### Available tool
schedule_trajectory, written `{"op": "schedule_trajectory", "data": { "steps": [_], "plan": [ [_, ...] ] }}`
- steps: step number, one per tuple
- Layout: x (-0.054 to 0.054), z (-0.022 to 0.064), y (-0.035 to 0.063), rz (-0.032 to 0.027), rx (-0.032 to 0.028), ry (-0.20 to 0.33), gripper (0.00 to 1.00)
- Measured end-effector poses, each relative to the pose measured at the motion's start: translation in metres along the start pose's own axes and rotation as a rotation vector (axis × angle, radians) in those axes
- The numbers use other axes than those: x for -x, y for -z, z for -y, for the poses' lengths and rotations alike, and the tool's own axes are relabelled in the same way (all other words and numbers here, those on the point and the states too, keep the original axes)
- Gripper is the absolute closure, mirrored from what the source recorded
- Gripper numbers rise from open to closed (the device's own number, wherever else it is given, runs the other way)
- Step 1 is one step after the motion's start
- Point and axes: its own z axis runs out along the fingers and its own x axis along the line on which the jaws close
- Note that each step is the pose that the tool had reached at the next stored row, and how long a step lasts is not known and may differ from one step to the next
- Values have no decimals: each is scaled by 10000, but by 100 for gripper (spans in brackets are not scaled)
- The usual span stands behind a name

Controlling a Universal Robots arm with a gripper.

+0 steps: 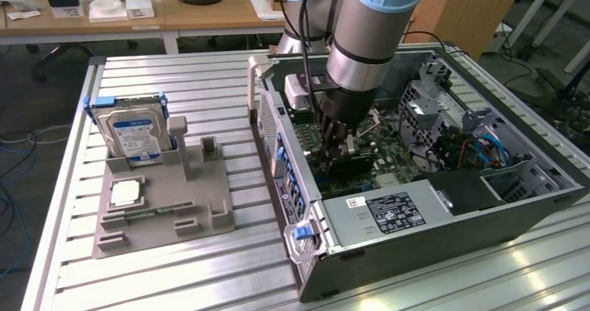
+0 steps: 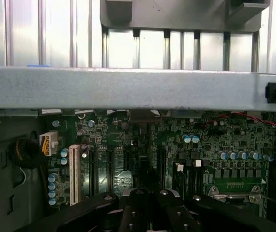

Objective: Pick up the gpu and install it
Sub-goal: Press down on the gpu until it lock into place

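The worktop [image 1: 184, 269] is seen as pale silver metal, ribbed with long parallel grooves. The computer case [image 1: 516, 221] is dark grey outside, with a light grey rim [image 2: 128, 89]. Its motherboard [image 2: 143, 145] is coloured dark green, dotted with blue-topped capacitors, and a cream-white slot [image 2: 74, 173] is set among black ones. The power supply [image 1: 387, 214] is silver with a black-and-white label. Blue cables [image 1: 488, 148] are seen inside the case. The hard drive [image 1: 137, 135] is silver with a blue-white label, framed in blue. The holder tray [image 1: 166, 207] is dull grey. The claw [image 1: 339, 139] is black, and the arm [image 1: 378, 21] is light blue above a silver band.
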Motion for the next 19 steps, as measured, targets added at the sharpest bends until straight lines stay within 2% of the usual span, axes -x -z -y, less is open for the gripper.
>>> {"op": "schedule_trajectory", "data": {
  "steps": [1, 4, 6, 8, 15, 19],
  "plan": [
    [-3, -2, 3, 52, -14, 1, 89],
    [2, 0, 34, 151, -35, 7, 89],
    [1, -3, 84, 146, -21, 4, 89],
    [3, -2, 111, 169, -23, 6, 89],
    [-6, -26, 114, 174, -22, 6, 89],
    [-48, -33, 118, 174, -21, 7, 89]
  ]
}}
